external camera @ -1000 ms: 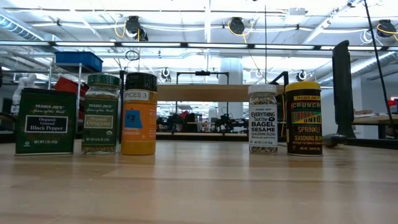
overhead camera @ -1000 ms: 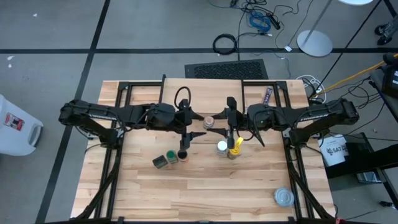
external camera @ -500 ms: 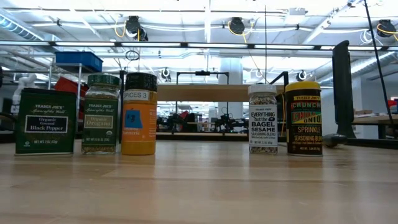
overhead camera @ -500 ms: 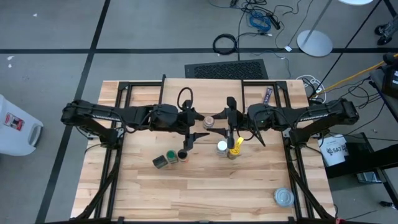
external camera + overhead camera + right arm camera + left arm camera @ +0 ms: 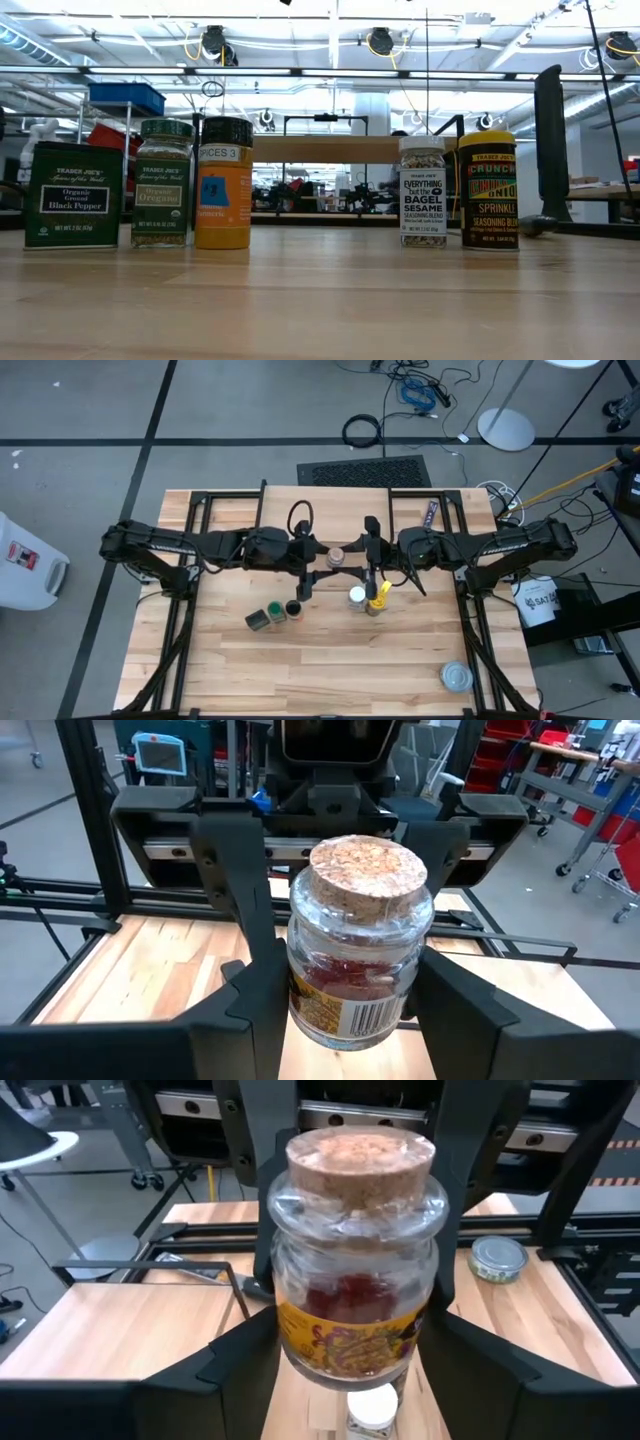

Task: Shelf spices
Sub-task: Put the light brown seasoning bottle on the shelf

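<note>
A small clear jar with a cork stopper [image 5: 336, 554] hangs in the air over the middle of the table, between both grippers. My right gripper [image 5: 350, 1015] is shut on it. My left gripper [image 5: 350, 1385] is open, one finger on each side of the same jar. Standing on their bases are the dark square tin [image 5: 72, 195], green-lidded jar [image 5: 163, 183], orange jar [image 5: 223, 183], white-lidded jar [image 5: 422, 190] and yellow-lidded jar [image 5: 488, 190]. The shelf [image 5: 330, 150] stands behind them with nothing on its plank. My right gripper pinches the jar's glass body [image 5: 300, 990] between its two fingers [image 5: 250, 1000], below the cork. It comes in level from the table's right. The jar is upright and lifted clear. My left gripper's fingers [image 5: 225, 1375] flank the jar's body [image 5: 290, 1340]; I cannot tell whether they touch it.
A flat round silver tin [image 5: 456, 677] lies near the table's near right corner. A long thin dark packet [image 5: 432, 512] lies by the far edge. The standing jars [image 5: 293, 607] [image 5: 357, 596] are just nearer than the grippers. Black frame rails run along both sides.
My left gripper has moved toward the table's right, closing in on the cork-stoppered jar until its fingers stand around it. The jar and my right arm have kept still.
</note>
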